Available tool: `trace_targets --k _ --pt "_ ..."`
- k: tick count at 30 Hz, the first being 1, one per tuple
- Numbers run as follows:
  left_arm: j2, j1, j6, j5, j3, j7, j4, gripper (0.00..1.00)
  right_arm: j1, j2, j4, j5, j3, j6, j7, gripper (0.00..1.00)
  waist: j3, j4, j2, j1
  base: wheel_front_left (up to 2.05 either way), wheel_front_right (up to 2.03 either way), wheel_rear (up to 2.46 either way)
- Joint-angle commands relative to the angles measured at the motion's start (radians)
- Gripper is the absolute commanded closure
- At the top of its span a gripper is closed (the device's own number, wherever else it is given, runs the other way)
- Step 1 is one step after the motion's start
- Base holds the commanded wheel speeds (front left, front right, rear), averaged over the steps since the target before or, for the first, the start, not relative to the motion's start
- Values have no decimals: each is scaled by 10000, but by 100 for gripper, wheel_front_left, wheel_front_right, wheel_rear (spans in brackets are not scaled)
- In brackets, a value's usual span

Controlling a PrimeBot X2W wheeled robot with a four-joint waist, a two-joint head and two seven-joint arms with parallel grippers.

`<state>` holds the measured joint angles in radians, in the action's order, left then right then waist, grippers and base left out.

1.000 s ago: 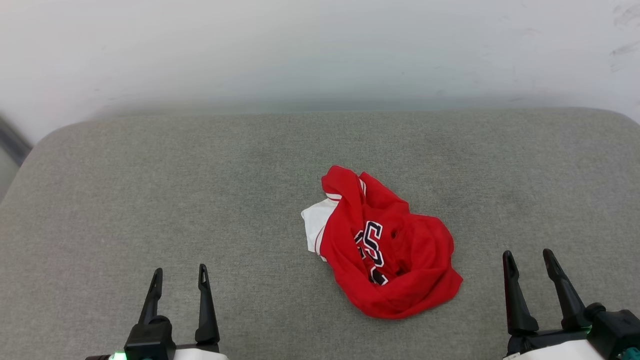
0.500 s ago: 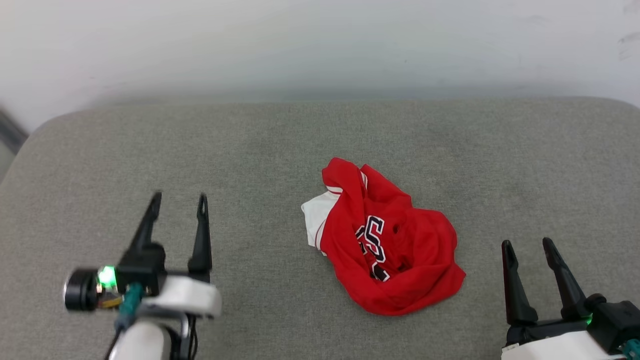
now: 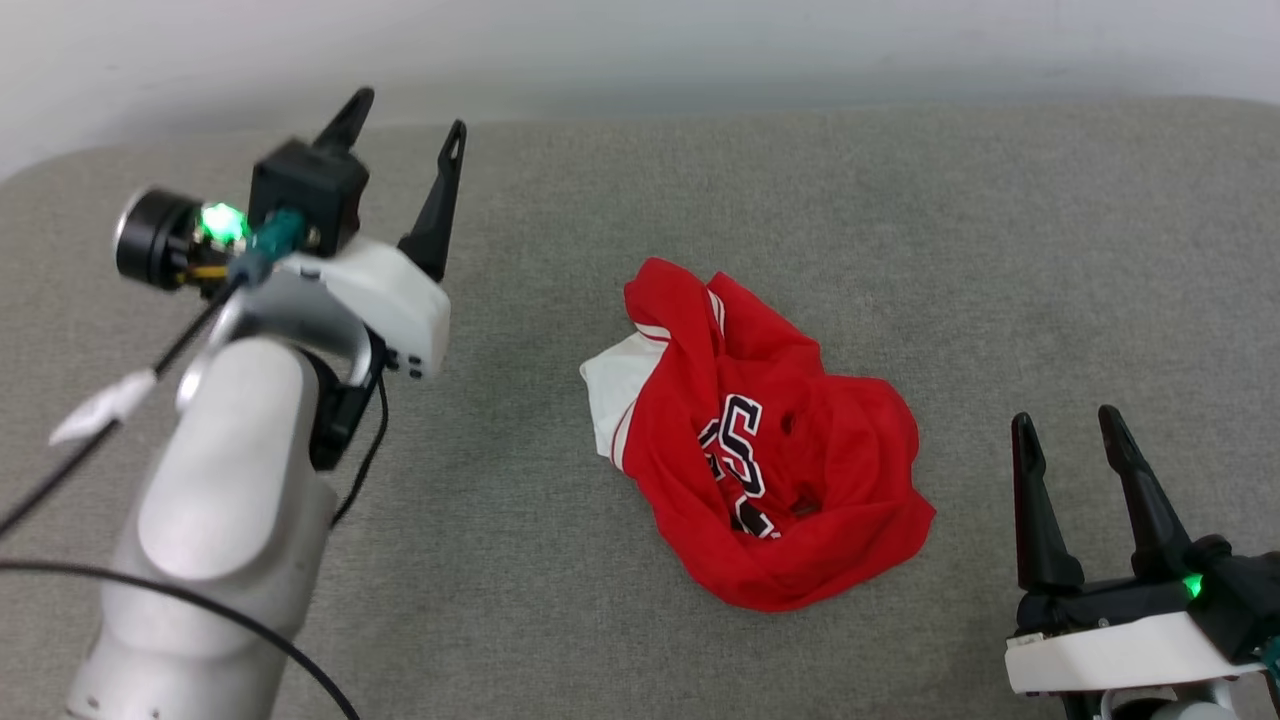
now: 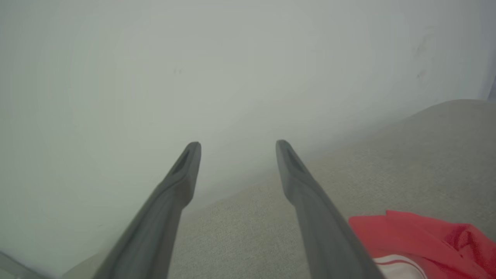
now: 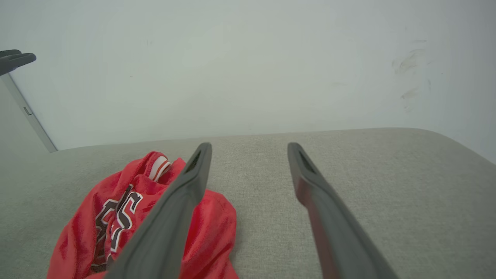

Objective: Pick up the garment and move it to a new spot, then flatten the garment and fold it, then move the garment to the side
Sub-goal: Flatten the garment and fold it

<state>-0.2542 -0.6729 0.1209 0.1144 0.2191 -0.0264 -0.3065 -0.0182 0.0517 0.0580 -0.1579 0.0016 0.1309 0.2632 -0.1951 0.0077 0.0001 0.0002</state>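
The shirt (image 3: 770,470) lies crumpled in the middle of the cushion (image 3: 1000,250). The left gripper (image 3: 408,112) and right gripper (image 3: 1064,416) flank it, spread wide and empty, seemingly readying a pickup.

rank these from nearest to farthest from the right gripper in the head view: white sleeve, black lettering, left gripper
From the right gripper:
1. black lettering, in the middle of the red garment, to its left.
2. white sleeve, at the garment's far left edge.
3. left gripper, upper left of the view.
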Motion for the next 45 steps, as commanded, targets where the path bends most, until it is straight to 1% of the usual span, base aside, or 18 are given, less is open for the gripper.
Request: trace_targets --k 1,3,4,9,14,19,24,27,33,36,37,38,39,42,45 --pt "-156 -283 28 114 131 228 -74 0 140 -25 35 -11 12 -3 24 0 -205 -117 -1 -2 0 0 0" --pt "-307 -723 73 659 684 1049 -319 0 233 -25 81 38 1 -3 24 0 -349 -176 -1 -2 0 0 0" --pt "-441 -979 80 1052 1136 1487 -368 0 270 -25 95 41 1 -3 24 0 -415 -204 -1 -2 0 0 0" --pt "-1540 -2084 70 3093 3381 3796 -321 0 485 -25 140 117 22 -3 24 0 -692 -366 -1 -2 0 0 0" --pt "-2334 -3002 73 4775 5057 5460 -73 0 710 -25 162 172 103 -3 24 0 -984 -553 -1 -2 0 0 0" --pt "-2767 -3765 74 6118 6517 6994 23 0 886 -24 231 134 153 -3 24 0 -1344 -728 -1 -2 0 0 0" --pt "-2891 -4404 75 7134 7729 8031 8 0 1096 -24 269 93 204 -3 24 0 -1765 -903 -1 -2 0 0 0" --pt "-2961 -4720 75 7524 8487 8460 -69 0 1220 -24 258 57 227 -3 24 0 -1984 -1019 -1 -2 0 0 0" --pt "-3152 -5013 75 7983 9916 8793 -530 0 1391 -24 245 -21 251 -3 24 0 -2286 -1226 -1 -2 0 0 0" --pt "-3208 -4898 76 8101 10410 8862 -642 0 1426 -24 228 -41 231 -3 24 0 -2340 -1279 -1 -2 0 0 0" --pt "-3220 -4893 76 8150 10485 8811 -642 38 1421 -24 223 -44 219 -3 24 0 -2344 -1281 -1 -2 0 0 0" --pt "-3204 -4907 76 8192 10546 8748 -645 81 1410 -24 218 -39 189 -3 24 0 -2337 -1264 -1 -2 0 0 0" --pt "-3181 -4927 76 8206 10588 8688 -649 100 1401 -24 205 -29 164 -3 24 0 -2318 -1230 -1 -2 0 0 0" --pt "-3195 -5066 76 8115 10625 8454 -603 100 1399 -24 185 18 187 -3 24 0 -2243 -1146 -1 -2 0 0 0" --pt "-3180 -5344 74 8249 10575 7762 -613 100 1332 -24 147 69 167 -3 24 0 -2036 -956 -1 -2 0 0 0"
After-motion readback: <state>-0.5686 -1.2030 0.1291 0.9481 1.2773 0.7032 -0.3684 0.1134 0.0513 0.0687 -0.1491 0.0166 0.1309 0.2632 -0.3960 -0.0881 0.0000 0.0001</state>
